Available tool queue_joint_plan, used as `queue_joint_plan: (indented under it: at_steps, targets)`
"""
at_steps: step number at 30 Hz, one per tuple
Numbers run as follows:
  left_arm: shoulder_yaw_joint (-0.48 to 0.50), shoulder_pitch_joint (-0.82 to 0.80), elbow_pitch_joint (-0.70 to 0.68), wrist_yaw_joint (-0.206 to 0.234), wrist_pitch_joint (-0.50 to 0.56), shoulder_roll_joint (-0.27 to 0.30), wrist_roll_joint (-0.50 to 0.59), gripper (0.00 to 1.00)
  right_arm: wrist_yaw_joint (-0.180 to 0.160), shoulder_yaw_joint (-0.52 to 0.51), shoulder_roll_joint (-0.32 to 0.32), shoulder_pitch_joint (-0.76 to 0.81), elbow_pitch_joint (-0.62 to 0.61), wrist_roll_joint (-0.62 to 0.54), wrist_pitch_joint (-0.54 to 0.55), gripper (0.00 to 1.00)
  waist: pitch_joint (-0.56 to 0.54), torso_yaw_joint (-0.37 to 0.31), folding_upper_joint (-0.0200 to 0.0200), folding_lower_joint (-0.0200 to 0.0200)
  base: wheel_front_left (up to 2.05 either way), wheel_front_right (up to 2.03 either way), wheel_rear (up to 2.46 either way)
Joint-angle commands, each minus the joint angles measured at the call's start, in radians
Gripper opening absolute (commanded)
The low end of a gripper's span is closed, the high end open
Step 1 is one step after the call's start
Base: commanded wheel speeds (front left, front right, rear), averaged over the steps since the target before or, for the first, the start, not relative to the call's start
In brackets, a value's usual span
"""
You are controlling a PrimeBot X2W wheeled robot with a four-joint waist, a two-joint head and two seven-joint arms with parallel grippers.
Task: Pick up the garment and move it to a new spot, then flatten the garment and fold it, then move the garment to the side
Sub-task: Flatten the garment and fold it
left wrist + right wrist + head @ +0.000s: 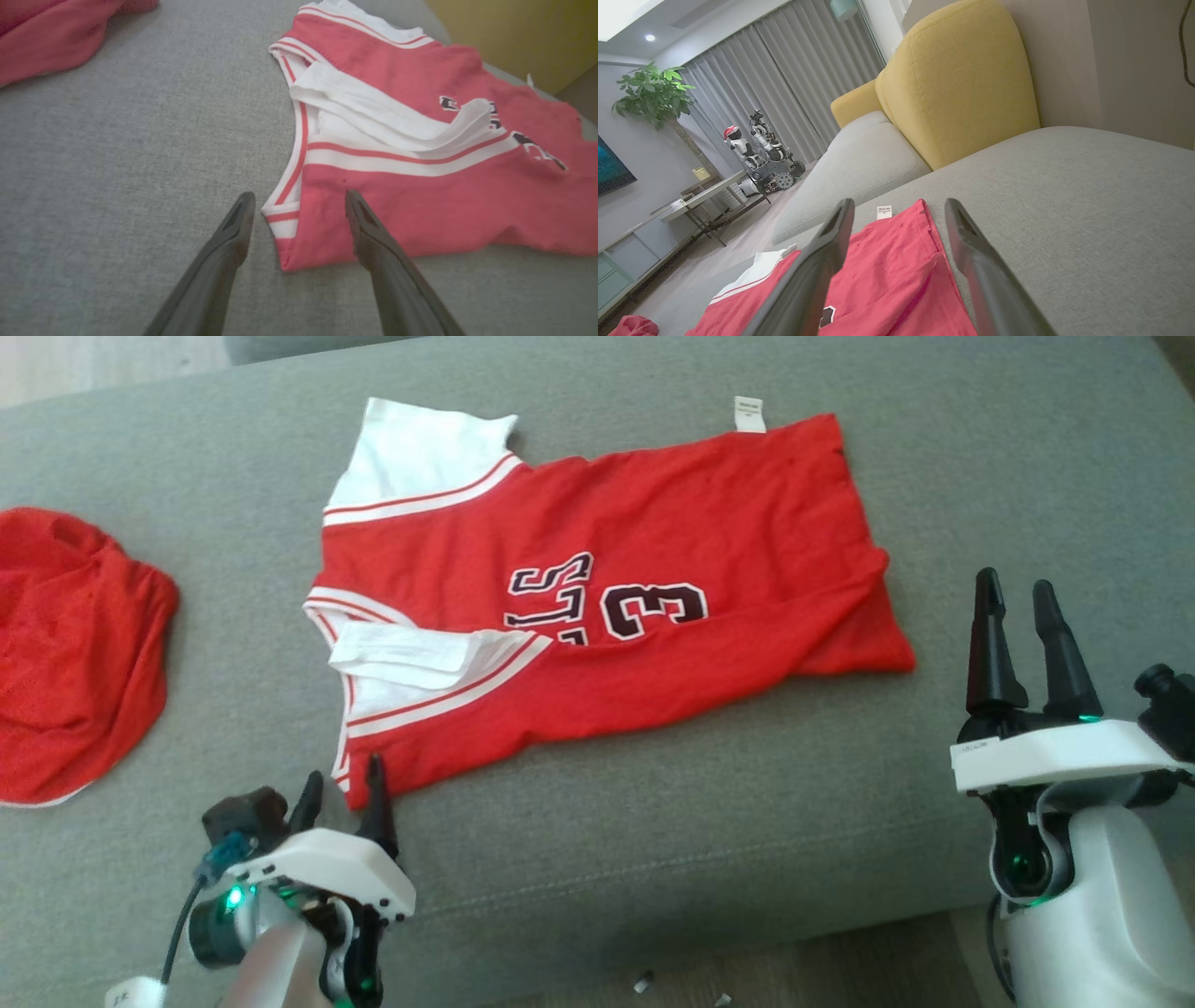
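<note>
Red jersey [597,607]: one piece, red knit with white sleeves and a dark print. It lies spread on the grey sofa seat [653,859], neck end to the left and hem end to the right.
Handling: we judge it light, soft and limp. It will sag from any hold, and a single layer may slip out of a shallow pinch. Nothing about it looks fragile.
Where to hold: we would pinch at corners, through every layer. The near neck-end corner on the left and the near hem corner on the right look like the natural pair, so the cloth hangs evenly between two holds.
Crumpled red garment [75,653]: one, at the far left of the seat, well apart from the jersey. We take it to be no part of this job.
Left gripper [345,773]: fingers apart, holding nothing. In the left wrist view the tips stand either side of the jersey's near striped corner. We cannot tell whether they touch it.
Sleeves: two, both white. The far sleeve [420,448] lies flat and the near sleeve [420,658] is turned over onto the red front.
Care label [749,414]: one, white, sticking out at the far hem corner.
Right gripper [1015,581]: fingers apart and empty, near the hem end and clear of the cloth.
Count: we count one jersey, one other garment, two grippers with two fingers each, two sleeves and one label.
</note>
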Motion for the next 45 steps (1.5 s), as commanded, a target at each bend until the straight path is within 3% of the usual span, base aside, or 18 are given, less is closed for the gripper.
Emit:
queue_joint_plan:
  at_steps: [1,9,14,15,16,19,25,35,45]
  targets:
    - [0.040,-0.049,0.008,0.018,-0.005,0.011,0.009,1.00,0.006,0.019,0.009,-0.009,-0.044,-0.006,0.006,1.00,0.004,-0.010,0.0000,0.0000,0.00,0.00,0.00]
    - [0.050,-0.089,0.123,0.077,-0.005,0.025,0.045,1.00,0.006,0.020,0.016,-0.005,-0.060,-0.008,0.016,1.00,0.013,-0.026,0.0000,0.0000,0.00,0.00,0.00]
    - [0.032,-0.112,0.193,0.044,0.011,0.020,0.036,1.00,0.006,0.017,0.018,-0.004,-0.069,-0.007,0.018,1.00,0.021,-0.026,0.0000,0.0000,0.00,0.00,0.00]
    - [0.023,-0.116,0.202,0.028,0.017,0.018,0.032,0.65,0.006,0.015,0.018,-0.003,-0.070,-0.008,0.018,1.00,0.021,-0.025,0.0000,0.0000,0.00,0.00,0.00]
    - [0.014,-0.119,0.209,0.011,0.021,0.016,0.029,0.00,0.006,0.013,0.017,-0.003,-0.070,-0.008,0.019,1.00,0.020,-0.024,0.0000,0.0000,0.00,0.00,0.00]
    - [-0.001,-0.128,0.219,-0.015,0.017,0.013,0.024,0.00,0.006,0.009,0.018,-0.002,-0.065,-0.012,0.020,1.00,0.015,-0.020,0.0000,0.0000,0.00,0.00,0.00]
    - [0.020,-0.133,0.169,-0.016,-0.002,0.015,0.021,0.00,0.006,-0.007,0.027,0.000,-0.026,-0.011,0.048,1.00,-0.006,-0.007,0.0000,0.0000,0.00,0.00,0.00]
    - [0.104,-0.071,-0.105,0.014,-0.005,0.032,0.089,0.00,0.006,-0.084,0.050,-0.040,0.113,-0.022,0.168,1.00,-0.002,0.016,0.0000,0.0000,0.00,0.00,0.00]
    - [0.093,-0.057,-0.164,-0.019,-0.005,0.013,0.126,0.00,0.006,-0.137,0.056,-0.151,0.295,0.054,0.221,1.00,0.041,0.045,0.0000,0.0000,0.00,0.00,0.00]
